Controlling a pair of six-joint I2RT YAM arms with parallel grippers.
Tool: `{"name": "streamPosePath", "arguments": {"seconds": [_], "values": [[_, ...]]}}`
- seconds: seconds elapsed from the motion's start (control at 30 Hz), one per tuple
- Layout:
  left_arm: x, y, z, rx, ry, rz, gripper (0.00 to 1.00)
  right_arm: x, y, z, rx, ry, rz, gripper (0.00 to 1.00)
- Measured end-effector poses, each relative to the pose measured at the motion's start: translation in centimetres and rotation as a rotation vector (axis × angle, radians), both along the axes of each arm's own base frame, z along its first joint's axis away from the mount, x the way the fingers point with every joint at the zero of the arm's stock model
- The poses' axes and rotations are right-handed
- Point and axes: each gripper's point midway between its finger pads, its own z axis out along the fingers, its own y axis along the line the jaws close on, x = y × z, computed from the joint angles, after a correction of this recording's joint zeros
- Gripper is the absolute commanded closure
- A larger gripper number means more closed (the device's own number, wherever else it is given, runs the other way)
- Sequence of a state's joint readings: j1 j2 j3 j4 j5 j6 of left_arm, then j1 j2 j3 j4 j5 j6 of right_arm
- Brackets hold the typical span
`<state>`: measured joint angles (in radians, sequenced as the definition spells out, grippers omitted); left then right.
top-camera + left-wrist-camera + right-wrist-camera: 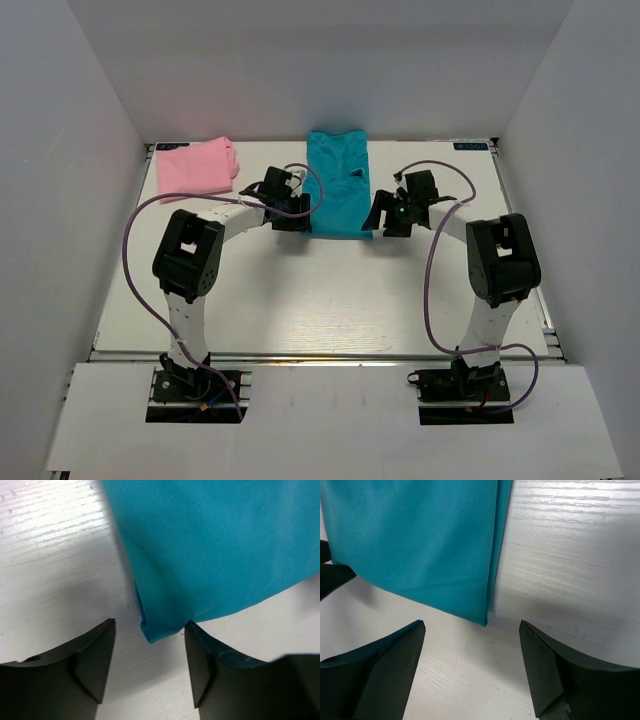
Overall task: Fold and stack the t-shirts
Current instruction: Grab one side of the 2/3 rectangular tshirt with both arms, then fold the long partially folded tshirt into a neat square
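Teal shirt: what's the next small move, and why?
Probably close both grippers: the left gripper and right gripper stand open, each straddling a near corner of the teal shirt, with nothing gripped yet.

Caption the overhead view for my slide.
Left gripper and right gripper, both open, flank the teal t-shirt; pink t-shirt lies folded far left.

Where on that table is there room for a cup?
Bare: the near middle of the table, and the far right corner beside the teal shirt. Crowded: its near edge, at left fingers and right fingers; pink shirt fills far left.
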<state>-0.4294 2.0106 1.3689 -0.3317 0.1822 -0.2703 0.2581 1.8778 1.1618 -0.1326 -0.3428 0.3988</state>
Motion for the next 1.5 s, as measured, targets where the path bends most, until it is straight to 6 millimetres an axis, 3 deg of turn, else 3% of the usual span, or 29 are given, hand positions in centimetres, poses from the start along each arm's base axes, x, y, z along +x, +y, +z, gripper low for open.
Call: {"name": "streamPosePath", "arguments": {"seconds": [0.1, 0.27, 0.33, 0.47, 0.5, 0.53, 0.57, 0.6, 0.63, 0.77, 0.83, 0.97, 1.13, 1.23, 1.33, 1.43, 1.5], "values": [[0.2, -0.2, 0.0, -0.006, -0.012, -0.004, 0.36, -0.3, 0.3, -0.9, -0.007, 0.017, 0.013, 0.25], [-0.2, -0.7, -0.3, -0.011, -0.01, -0.019, 0.47, -0.4, 0.8, -1.2, 0.007, 0.021, 0.031, 0.37], [-0.2, -0.9, -0.6, -0.015, -0.01, -0.025, 0.52, -0.4, 1.0, -1.4, 0.011, 0.023, 0.038, 0.57], [-0.4, -1.6, -1.0, -0.027, -0.006, -0.043, 0.66, -0.9, 1.7, -2.1, 0.024, 0.046, 0.055, 0.71], [-0.4, -1.7, -1.0, -0.031, -0.006, -0.05, 0.73, -1.0, 1.8, -2.1, 0.024, 0.045, 0.059, 0.78], [-0.4, -1.9, -1.0, -0.036, -0.007, -0.053, 0.78, -1.1, 1.9, -2.2, 0.024, 0.047, 0.061, 0.95], [-0.4, -1.9, -1.0, -0.039, -0.007, -0.054, 0.82, -1.2, 1.9, -2.3, 0.023, 0.05, 0.062, 1.0], [-0.5, -2.0, -1.0, -0.043, -0.007, -0.056, 0.96, -1.4, 1.9, -2.5, 0.023, 0.055, 0.06, 1.0], [-0.5, -2.1, -1.0, -0.048, -0.005, -0.056, 1.0, -1.6, 1.9, -2.7, 0.022, 0.064, 0.057, 1.0], [-1.5, -2.2, -1.1, -0.067, -0.009, -0.064, 1.0, -2.4, 1.7, -2.8, 0.025, 0.056, 0.053, 1.0], [-3.2, -2.0, -1.1, -0.07, 0.01, -0.067, 1.0, -3.8, 1.3, -2.7, 0.026, 0.056, 0.054, 1.0], [-8.1, -1.9, -0.3, -0.083, 0.065, -0.083, 1.0, -8.8, 0.5, -2.1, 0.043, 0.064, 0.074, 1.0], [-15.2, -2.4, 2.7, -0.139, 0.103, -0.153, 1.0, -16.0, -0.6, -0.8, 0.053, 0.081, 0.107, 1.0], [-18.5, -3.0, 4.5, -0.178, 0.14, -0.21, 1.0, -19.2, -1.0, 1.7, 0.073, 0.043, 0.138, 1.0], [-21.1, -3.1, 6.8, -0.193, 0.181, -0.249, 1.0, -20.8, -1.3, 4.8, 0.095, -0.027, 0.158, 1.0], [-21.5, -3.4, 10.5, -0.222, 0.142, -0.274, 1.0, -21.4, -1.6, 8.2, 0.107, -0.102, 0.16, 1.0], [-21.0, -3.9, 14.1, -0.265, 0.066, -0.293, 1.0, -21.2, -1.8, 10.7, 0.109, -0.15, 0.153, 1.0]]}}
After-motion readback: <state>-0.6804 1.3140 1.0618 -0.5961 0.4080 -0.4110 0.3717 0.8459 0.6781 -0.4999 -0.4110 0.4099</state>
